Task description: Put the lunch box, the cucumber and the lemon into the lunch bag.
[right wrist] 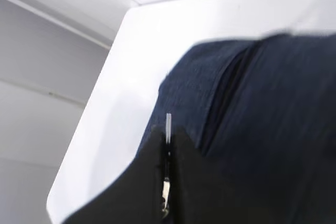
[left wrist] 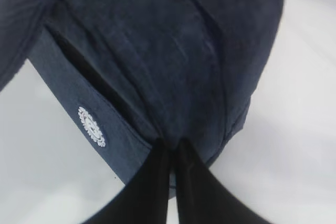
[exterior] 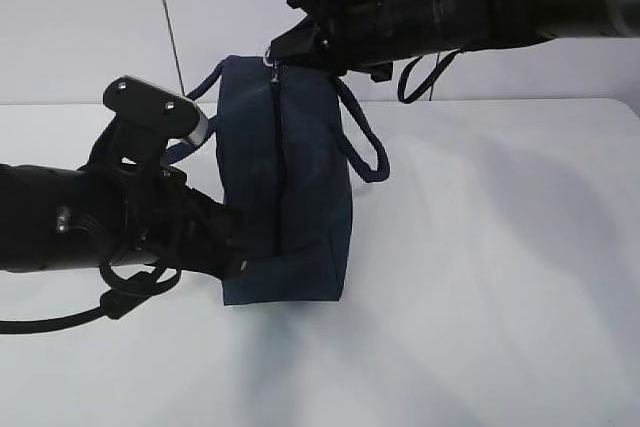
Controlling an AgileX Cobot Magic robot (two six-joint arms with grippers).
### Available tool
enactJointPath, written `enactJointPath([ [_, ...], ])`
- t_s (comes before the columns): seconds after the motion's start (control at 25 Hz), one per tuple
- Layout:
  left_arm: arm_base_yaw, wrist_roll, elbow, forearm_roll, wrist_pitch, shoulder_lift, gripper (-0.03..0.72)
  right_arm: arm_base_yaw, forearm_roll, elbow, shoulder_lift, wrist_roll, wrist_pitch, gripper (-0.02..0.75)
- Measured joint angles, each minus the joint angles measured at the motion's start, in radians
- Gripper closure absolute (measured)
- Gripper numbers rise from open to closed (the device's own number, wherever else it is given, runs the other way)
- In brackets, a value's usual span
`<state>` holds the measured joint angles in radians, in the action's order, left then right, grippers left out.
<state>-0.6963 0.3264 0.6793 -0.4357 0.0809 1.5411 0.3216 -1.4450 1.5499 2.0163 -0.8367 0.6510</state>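
Observation:
The dark navy lunch bag point(exterior: 300, 177) stands on end on the white table, and its zipper line point(exterior: 275, 157) looks closed. My left gripper point(exterior: 236, 247) is shut on the fabric at the bag's near lower end. In the left wrist view its fingertips point(left wrist: 170, 148) pinch a fold of the bag point(left wrist: 168, 51) beside the white emblem point(left wrist: 92, 126). My right gripper point(exterior: 278, 51) is shut on the silver ring pull point(exterior: 268, 58) at the bag's far top end. In the right wrist view the gripper point(right wrist: 168, 135) holds the ring pull point(right wrist: 168, 124) edge-on. The lunch box, cucumber and lemon are out of view.
The white table point(exterior: 500, 247) stretches to the right and front of the bag. A grey wall stands behind its far edge point(exterior: 520, 99). The bag's loop handles point(exterior: 368, 147) hang to its sides. A black cable point(exterior: 130, 292) loops under the left arm.

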Motion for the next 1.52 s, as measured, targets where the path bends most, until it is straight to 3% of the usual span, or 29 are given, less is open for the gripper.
enactJointPath([
  [1.0,0.0,0.0,0.002,0.0,-0.015,0.002,0.694,-0.032,-0.022,0.371,0.285,0.009,-0.025,0.751],
  [1.52,0.0,0.0,0.002,0.0,-0.019,0.002,0.694,-0.108,-0.022,0.405,0.364,0.032,0.01,0.751],
])
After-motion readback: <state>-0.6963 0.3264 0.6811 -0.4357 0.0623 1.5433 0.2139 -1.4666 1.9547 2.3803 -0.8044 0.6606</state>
